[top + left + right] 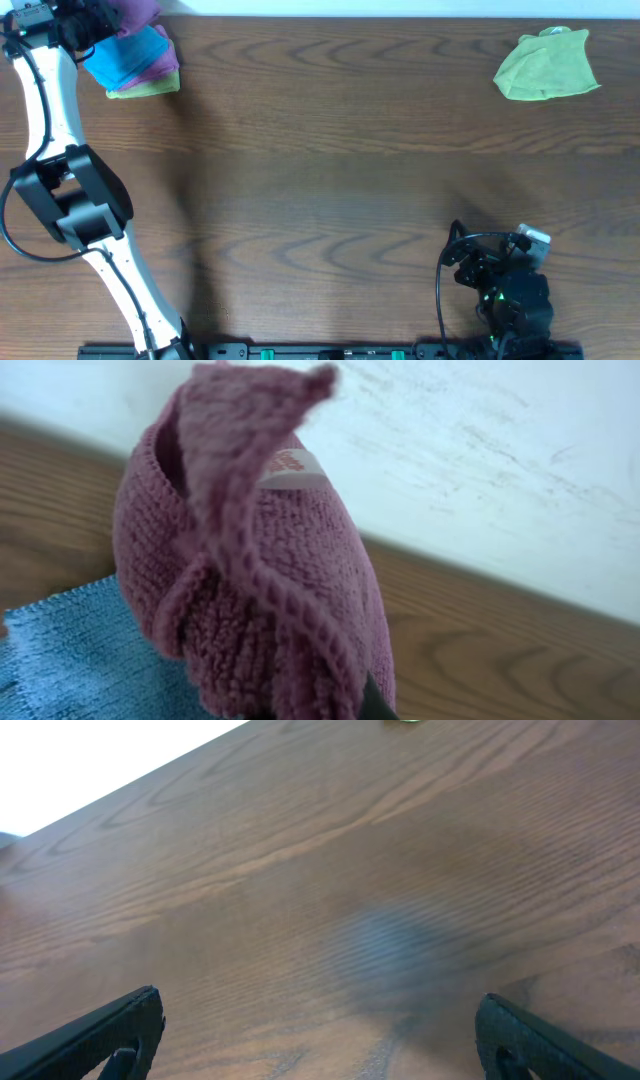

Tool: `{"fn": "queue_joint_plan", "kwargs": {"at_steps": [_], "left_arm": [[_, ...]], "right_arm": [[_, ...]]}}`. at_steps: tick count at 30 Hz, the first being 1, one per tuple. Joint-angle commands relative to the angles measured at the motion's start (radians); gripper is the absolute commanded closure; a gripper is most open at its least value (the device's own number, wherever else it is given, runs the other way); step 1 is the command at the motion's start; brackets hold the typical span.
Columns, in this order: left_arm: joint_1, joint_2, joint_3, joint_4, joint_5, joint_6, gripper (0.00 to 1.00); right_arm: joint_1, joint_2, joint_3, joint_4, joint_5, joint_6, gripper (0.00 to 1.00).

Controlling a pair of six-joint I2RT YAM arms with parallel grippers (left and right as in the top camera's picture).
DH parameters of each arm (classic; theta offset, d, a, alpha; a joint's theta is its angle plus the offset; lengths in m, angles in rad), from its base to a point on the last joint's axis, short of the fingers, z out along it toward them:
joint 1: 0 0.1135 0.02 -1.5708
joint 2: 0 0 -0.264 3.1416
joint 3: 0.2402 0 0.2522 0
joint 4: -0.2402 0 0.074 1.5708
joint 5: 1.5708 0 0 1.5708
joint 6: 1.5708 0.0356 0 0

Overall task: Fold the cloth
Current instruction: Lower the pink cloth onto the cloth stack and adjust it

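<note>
The left arm (48,110) is made of white tubular links joined by boxy black joint housings (72,195), with a thin black cable (33,100) along the white link and a black wrist end (70,22) at the far left

The right arm (510,285) is black throughout, with a small green light (490,296), a silver-grey block (531,240) on its far side and black cables (442,275) curling at its left

The right gripper (320,1035) has two matt black, wedge-shaped fingers (105,1032)

A black base rail (330,351) with green marks lines the near edge
</note>
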Motion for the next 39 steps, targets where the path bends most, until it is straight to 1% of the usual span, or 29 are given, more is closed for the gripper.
{"fn": "queue_joint_plan", "kwargs": {"at_steps": [1,11,16,19,25,31,32,33,34,36,38,39], "left_arm": [[0.013,0.050,0.024,0.015,0.044,-0.001,0.94],[0.013,0.097,0.024,0.015,0.052,-0.004,0.95],[0.014,0.097,0.024,-0.017,0.014,-0.004,0.94],[0.014,0.097,0.024,-0.054,-0.046,-0.004,0.94],[0.014,0.098,0.023,-0.133,-0.246,0.000,0.94],[0.023,0.098,0.023,-0.152,-0.308,-0.003,0.93],[0.024,0.098,0.023,-0.157,-0.322,-0.005,0.88],[0.024,0.098,0.023,-0.163,-0.333,-0.005,0.76],[0.024,0.098,0.023,-0.169,-0.341,-0.005,0.55],[0.024,0.098,0.023,-0.171,-0.340,-0.005,0.51],[0.024,0.098,0.023,-0.171,-0.340,-0.010,0.36],[0.024,0.098,0.023,-0.172,-0.338,-0.012,0.35]], "right_arm": [[-0.001,-0.006,-0.005,-0.001,-0.003,0.012,0.01],[-0.001,-0.006,-0.005,0.000,-0.003,0.012,0.01],[-0.001,-0.006,-0.005,-0.001,-0.003,0.012,0.01],[-0.001,-0.006,-0.005,-0.001,-0.003,0.012,0.01],[-0.001,-0.006,-0.005,0.000,-0.003,0.012,0.01],[-0.001,-0.006,-0.005,0.000,-0.003,0.012,0.01],[-0.001,-0.006,-0.005,0.000,-0.003,0.012,0.01],[-0.001,-0.006,-0.005,0.000,-0.003,0.012,0.01],[-0.001,-0.006,-0.005,0.000,-0.003,0.012,0.01],[-0.001,-0.006,-0.005,0.000,-0.003,0.012,0.01],[-0.001,-0.006,-0.005,-0.001,-0.003,0.012,0.01],[-0.001,-0.006,-0.005,0.000,-0.003,0.012,0.01]]}}
